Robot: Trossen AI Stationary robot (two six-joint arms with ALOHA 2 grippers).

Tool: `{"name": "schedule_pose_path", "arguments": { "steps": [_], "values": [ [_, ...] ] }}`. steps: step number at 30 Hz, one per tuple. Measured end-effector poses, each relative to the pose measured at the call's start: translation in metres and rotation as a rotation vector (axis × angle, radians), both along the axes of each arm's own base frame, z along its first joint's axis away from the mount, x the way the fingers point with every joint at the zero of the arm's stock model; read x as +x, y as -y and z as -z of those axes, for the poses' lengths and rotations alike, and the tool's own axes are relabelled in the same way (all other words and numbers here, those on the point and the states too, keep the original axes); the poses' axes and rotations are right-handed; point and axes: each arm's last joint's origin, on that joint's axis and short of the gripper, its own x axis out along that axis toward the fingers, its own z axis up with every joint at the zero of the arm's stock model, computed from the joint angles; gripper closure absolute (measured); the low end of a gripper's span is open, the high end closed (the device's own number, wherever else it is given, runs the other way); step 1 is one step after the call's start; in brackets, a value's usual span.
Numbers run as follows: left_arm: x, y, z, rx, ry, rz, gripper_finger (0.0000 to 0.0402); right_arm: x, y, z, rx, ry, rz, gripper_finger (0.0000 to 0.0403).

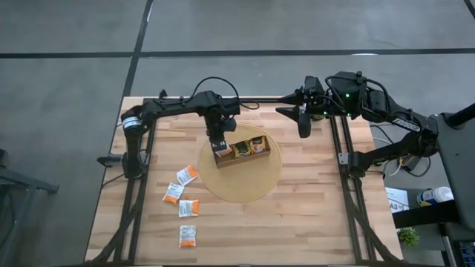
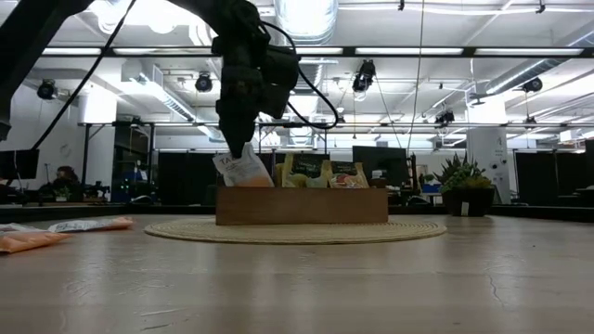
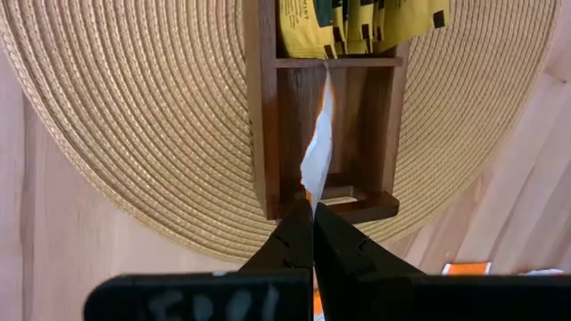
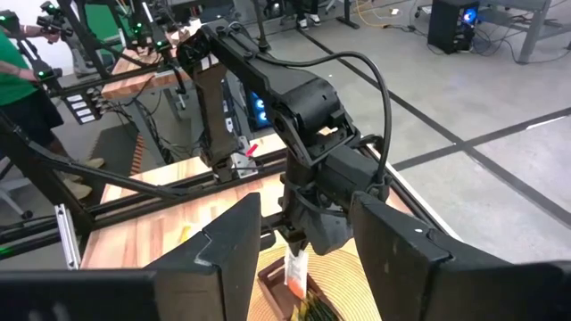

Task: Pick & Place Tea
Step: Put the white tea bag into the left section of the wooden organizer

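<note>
1. Left tool [image 3: 313,212] is clamped on one tea sachet [image 3: 318,147], fingers pinched together on its top edge; in the left wrist view the sachet is seen edge-on, thin, white with an orange tinge.
2. Low view shows the same sachet [image 2: 243,170] as a small flat white square with dark lettering and an orange strip at the bottom, tilted, hanging just at the top of the tray [image 2: 302,205].
3. Held sachet sits over the end compartment of the brown wooden tray [image 1: 241,159], the end nearest the left arm; that compartment looks empty of other sachets in the left wrist view.
4. Next compartment holds yellow-green sachets [image 3: 357,25] with dark labels, standing upright and packed together; the far compartment holds an orange-red one [image 2: 348,175].
5. Tray stands on a round woven mat [image 1: 260,185] near the middle of the table [image 1: 312,222].
6. Four loose sachets [image 1: 185,205], white with orange, lie flat on the table on the left side, off the mat, well apart from the tray.
7. Right tool [image 1: 303,123] is raised near the far edge of the table, right of the mat, jaws parted and holding nothing.
8. Right wrist view: a person in a green top [image 4: 18,62] stands beyond the table.
</note>
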Motion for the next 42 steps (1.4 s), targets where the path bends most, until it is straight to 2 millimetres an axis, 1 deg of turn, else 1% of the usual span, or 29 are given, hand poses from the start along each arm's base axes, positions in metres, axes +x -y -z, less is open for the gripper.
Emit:
{"name": "schedule_pose_path", "arguments": {
  "steps": [9, 13, 16, 21, 26, 29, 35, 42],
  "values": [
    [0.002, -0.001, 0.0, 0.005, 0.015, -0.009, 0.0399, 0.0, 0.0, 0.001, -0.001, -0.006, -0.001, 0.0232],
    [0.001, -0.001, 0.0, 0.008, 0.009, -0.013, 0.0377, 0.0, 0.0, 0.001, -0.001, -0.008, -0.001, 0.0232],
    [-0.003, 0.0, -0.001, 0.038, -0.05, -0.006, 0.0354, 0.0, 0.0, 0.001, 0.001, -0.008, 0.0, 0.0232],
    [-0.006, -0.001, -0.01, 0.06, -0.075, 0.009, 0.0331, 0.0, 0.0, 0.001, -0.001, -0.008, -0.001, 0.0232],
    [-0.002, -0.003, -0.021, 0.078, -0.032, 0.01, 0.0327, 0.0, 0.0, 0.001, -0.002, -0.008, -0.001, 0.0232],
    [-0.002, -0.005, -0.023, 0.083, -0.022, 0.014, 0.0327, 0.0, 0.0, 0.001, -0.002, -0.008, -0.001, 0.0232],
    [-0.006, -0.015, -0.017, 0.067, -0.016, -0.022, 0.0315, -0.001, 0.0, 0.003, 0.004, -0.028, -0.001, 0.0232],
    [-0.017, -0.038, -0.017, -0.033, 0.025, -0.099, 0.027, -0.001, 0.0, 0.003, 0.003, -0.031, -0.002, 0.0232]
  ]
}}
